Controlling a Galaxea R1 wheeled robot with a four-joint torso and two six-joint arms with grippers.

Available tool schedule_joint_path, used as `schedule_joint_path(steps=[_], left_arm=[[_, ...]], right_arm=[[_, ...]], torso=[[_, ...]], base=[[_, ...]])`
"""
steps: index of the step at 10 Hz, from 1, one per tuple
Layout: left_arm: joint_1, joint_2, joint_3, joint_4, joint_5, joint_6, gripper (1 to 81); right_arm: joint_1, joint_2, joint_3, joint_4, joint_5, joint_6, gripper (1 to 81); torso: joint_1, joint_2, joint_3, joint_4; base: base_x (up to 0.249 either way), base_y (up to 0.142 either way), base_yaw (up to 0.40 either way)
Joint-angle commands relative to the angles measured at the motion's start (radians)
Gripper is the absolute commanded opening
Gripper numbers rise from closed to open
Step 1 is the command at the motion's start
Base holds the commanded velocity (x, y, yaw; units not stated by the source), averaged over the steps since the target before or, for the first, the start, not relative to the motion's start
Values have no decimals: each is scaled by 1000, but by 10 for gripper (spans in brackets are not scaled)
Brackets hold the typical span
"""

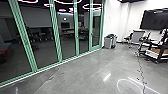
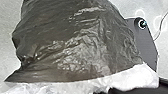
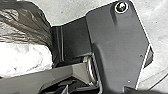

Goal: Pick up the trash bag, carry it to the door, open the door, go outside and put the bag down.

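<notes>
"Where's the trash bag?"

"Close by the robot; the left wrist view shows the dark, glossy, wrinkled plastic trash bag [image 2: 75, 37], with bright white crumpled material [image 2: 125, 77] along its edge; it partly covers the robot's wide dark base plate [image 2: 147, 47]; the right wrist view has the bag and that white material beside the same plate."

"And the grippers?"

"I can't tell whether the left gripper is clamped on the bag or apart; the same goes for the right gripper; nor can I tell whether the bag touches the floor."

"What's ahead?"

"A smooth, shiny grey floor [image 1: 87, 72]; on the left, a long glass wall with pale green upright frames [image 1: 56, 37] and a dim room behind it; near its far end stand grey bins [image 1: 108, 42] with something dark on top, close to a plain white wall [image 1: 122, 20]."

"Anything on the right?"

"A large black wall screen [image 1: 153, 19]; below it, a chair with a grey back [image 1: 138, 37]; nearer, black-framed furniture with a tan surface [image 1: 160, 51]; a thin dark cable [image 1: 141, 72] runs along the floor; pink-white glowing rings [image 1: 92, 6] show high up in the glass."
</notes>
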Motion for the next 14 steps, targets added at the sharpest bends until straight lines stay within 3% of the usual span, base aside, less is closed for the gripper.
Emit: schedule_joint_path(steps=[1,11,14], left_arm=[[-64,-3,-3,5,58,4,10],[-64,-2,-3,5,58,4,10],[-64,0,-3,6,58,4,10]], right_arm=[[45,5,4,-9,-47,2,811],[46,5,4,-9,-47,2,811],[45,5,4,-9,-47,2,811]], torso=[[0,0,0,0],[0,0,0,0],[0,0,0,0]], base=[[110,0,0],[111,0,0],[112,-68,0]])
